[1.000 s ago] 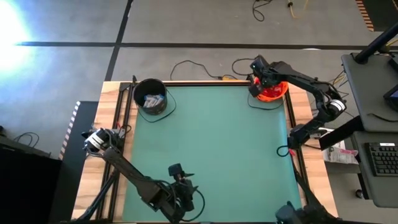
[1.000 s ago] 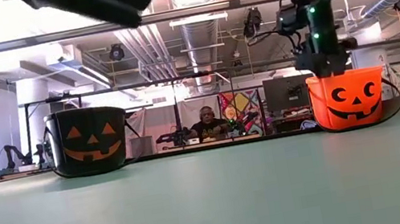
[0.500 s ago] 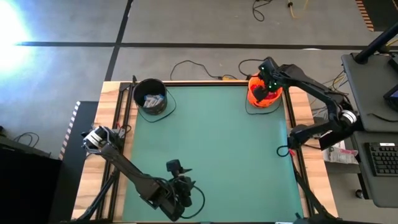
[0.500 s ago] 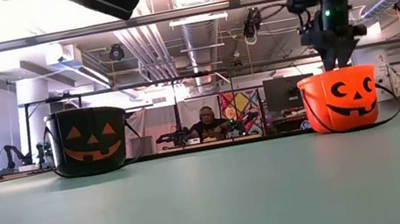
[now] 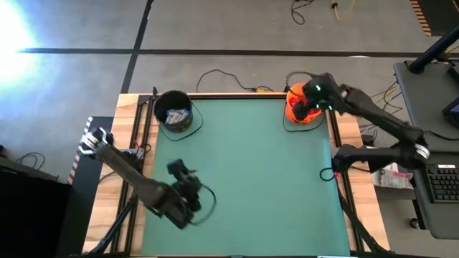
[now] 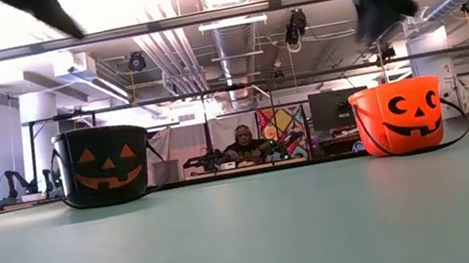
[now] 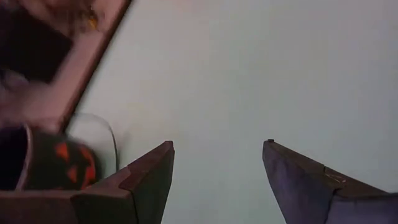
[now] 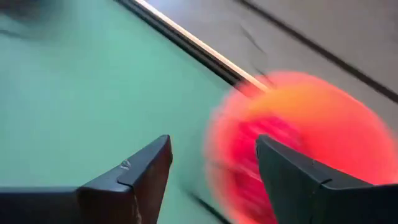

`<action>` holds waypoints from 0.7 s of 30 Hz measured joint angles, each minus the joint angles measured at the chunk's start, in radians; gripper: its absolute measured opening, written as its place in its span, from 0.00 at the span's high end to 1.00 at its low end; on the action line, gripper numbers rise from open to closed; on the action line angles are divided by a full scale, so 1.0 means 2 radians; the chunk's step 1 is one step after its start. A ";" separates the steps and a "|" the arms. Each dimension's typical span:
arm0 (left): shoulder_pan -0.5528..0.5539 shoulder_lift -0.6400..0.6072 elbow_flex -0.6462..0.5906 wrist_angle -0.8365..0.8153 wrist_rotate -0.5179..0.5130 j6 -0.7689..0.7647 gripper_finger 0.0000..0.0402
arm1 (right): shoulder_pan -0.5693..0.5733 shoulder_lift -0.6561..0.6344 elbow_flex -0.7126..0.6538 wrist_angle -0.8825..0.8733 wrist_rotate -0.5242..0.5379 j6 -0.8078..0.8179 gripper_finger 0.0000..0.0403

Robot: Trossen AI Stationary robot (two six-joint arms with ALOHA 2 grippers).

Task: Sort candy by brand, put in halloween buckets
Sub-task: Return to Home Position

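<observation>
The black halloween bucket [image 5: 174, 112] stands on its base at the table's far left corner, with white-and-blue candy [image 5: 174, 115] inside. The orange bucket [image 5: 303, 109] stands at the far right, and its inside shows red [image 8: 267, 155]. My right gripper [image 8: 214, 162] hangs open above the orange bucket [image 6: 401, 116], clear of its rim, with nothing between its fingers. My left gripper [image 7: 217, 168] is open and empty above the mat's near left part [image 5: 176, 169], facing bare mat, with the black bucket [image 7: 56, 165] off to its left.
The green mat [image 5: 251, 172] lies bare between the buckets and the near edge. A wooden frame [image 5: 343, 165] borders it, and cables lie along the far edge [image 5: 229, 79]. A person [image 6: 243, 142] sits in the room beyond the table.
My right gripper has risen out of the orange bucket and now hangs well above it. The bucket has shifted slightly toward the table's left. My left gripper has climbed from the near edge and swung toward the table's left and far side.
</observation>
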State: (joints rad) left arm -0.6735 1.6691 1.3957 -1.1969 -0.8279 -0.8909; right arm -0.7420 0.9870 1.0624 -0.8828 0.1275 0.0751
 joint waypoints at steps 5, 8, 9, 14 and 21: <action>0.001 -0.127 -0.113 0.022 0.041 -0.026 0.42 | 0.142 -0.097 -0.058 0.129 -0.038 0.061 0.48; 0.003 -0.195 -0.178 0.060 0.024 -0.066 0.42 | 0.238 -0.135 -0.108 0.211 -0.037 0.099 0.51; 0.005 -0.211 -0.198 0.083 0.024 -0.087 0.42 | 0.274 -0.143 -0.132 0.252 -0.037 0.106 0.52; 0.010 -0.241 -0.289 0.193 0.012 -0.085 0.42 | 0.423 -0.124 -0.244 0.526 -0.013 0.096 0.58; 0.019 -0.268 -0.372 0.313 0.036 -0.046 0.42 | 0.480 -0.007 -0.275 0.667 -0.011 0.022 0.66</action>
State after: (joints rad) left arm -0.6346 1.1337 0.6510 -0.5719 -0.7553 -0.9836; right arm 0.2177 0.9728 0.5126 0.4517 0.1058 0.1197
